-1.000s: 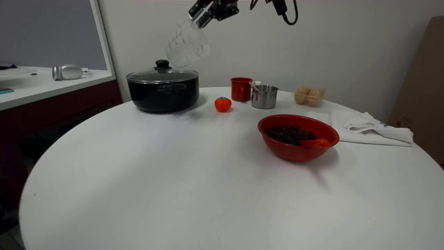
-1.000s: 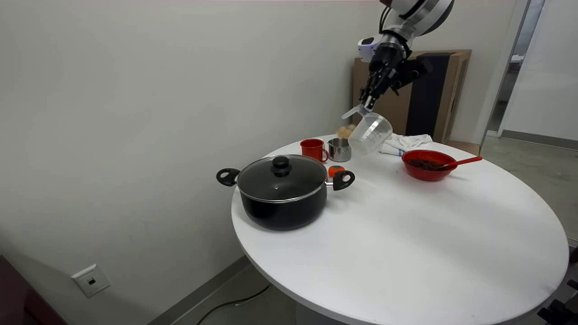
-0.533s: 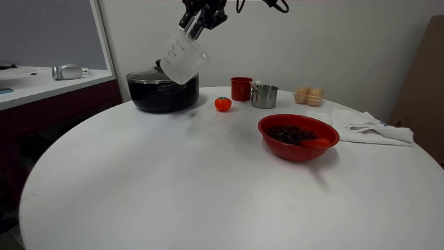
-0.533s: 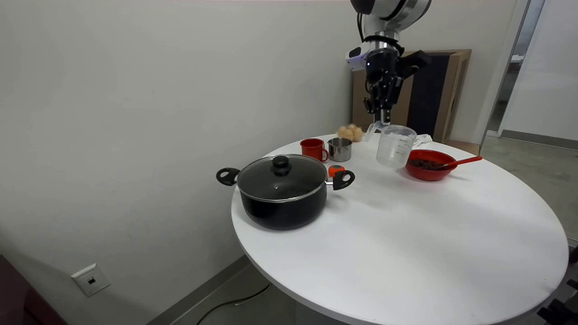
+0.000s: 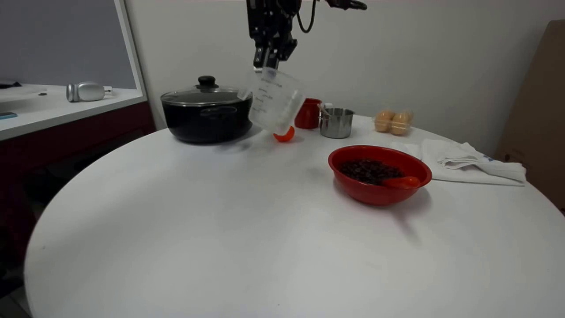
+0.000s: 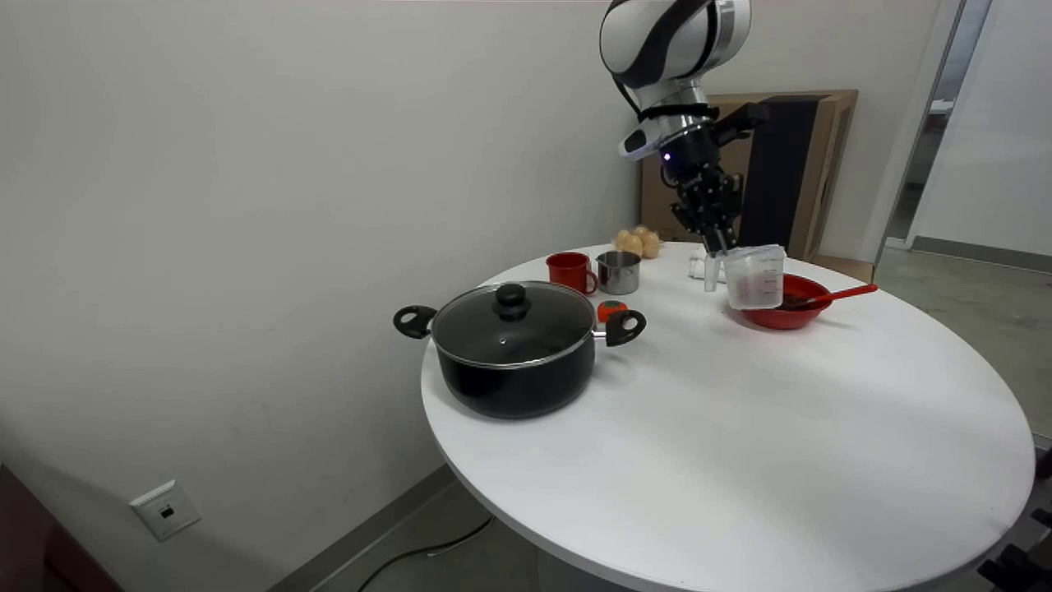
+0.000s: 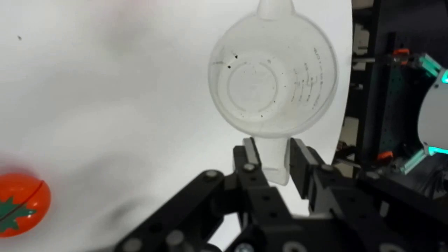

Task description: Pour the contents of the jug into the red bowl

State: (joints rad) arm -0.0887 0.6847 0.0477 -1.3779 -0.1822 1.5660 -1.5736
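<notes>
Gripper (image 7: 270, 150) pinches the handle (image 7: 276, 175) of the jug (image 7: 273, 80). Jug tilted, seemingly in the air above the table (image 5: 190, 247), apart from the bowl (image 5: 373, 194); only a few dark specks (image 7: 229, 66) inside. The bits (image 5: 368, 171) lie heaped in the bowl beside a spoon (image 6: 846, 293). Pour looks done; setting down is likely next.

Risks, as I judge them: lowered at this slant, jug lands on its base edge and could tip on release. Handle may swivel in so narrow a pinch. A low sweep could knock the tomato (image 7: 24, 206), or clip bowl and spoon.

Surface: white, round; one stray speck (image 7: 19, 37). Pot (image 6: 509, 390), red cup (image 6: 567, 271), metal cup (image 6: 618, 273), eggs (image 5: 393, 123) and cloth (image 5: 463, 165) toward its edge. Room: bare pale wall (image 6: 288, 205), cardboard (image 5: 536, 123) beyond, desk (image 5: 48, 112) near the pot.
</notes>
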